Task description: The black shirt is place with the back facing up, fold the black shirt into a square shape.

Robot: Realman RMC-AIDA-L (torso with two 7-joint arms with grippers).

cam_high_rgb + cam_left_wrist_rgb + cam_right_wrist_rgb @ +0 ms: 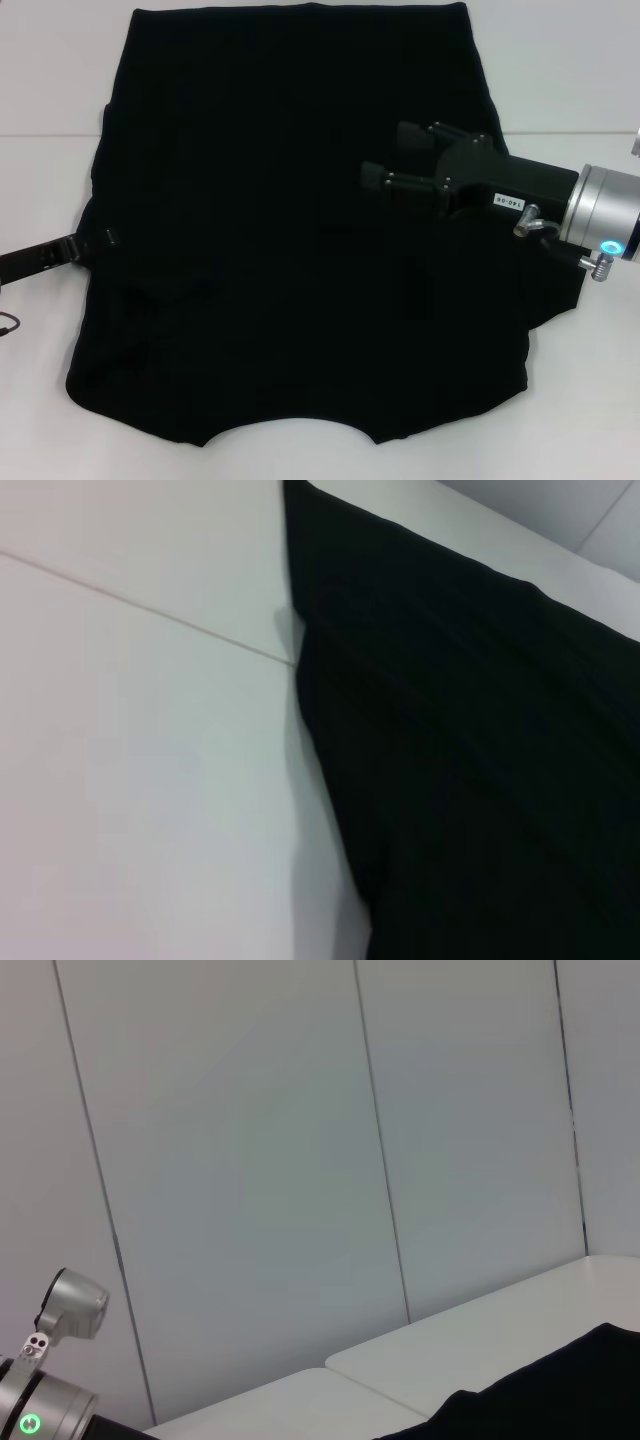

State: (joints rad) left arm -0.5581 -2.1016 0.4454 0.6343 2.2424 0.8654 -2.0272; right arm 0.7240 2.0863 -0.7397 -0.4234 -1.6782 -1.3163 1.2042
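Right, from the head camera I have the black shirt [290,250] spread flat across the white table [50,60], plain side up, a sleeve still sticking out at its right side; the near edge has a curved notch. My right gripper [395,158] reaches in from the right, hovering over the shirt's right half. Its two fingers [412,135] stand apart with nothing between them — it has hold of nothing. At the shirt's left edge a dark strap-like piece [40,256] pokes in; I take it for part of the left arm, and I cannot tell that gripper's state.

The left wrist camera shows only a folded edge of the shirt [470,740] lying on the table [130,780], a seam line running across the surface.

The right wrist camera looks at a panelled wall [300,1160] — a corner of shirt [540,1400] and a silver arm joint [45,1380] sit low in it.
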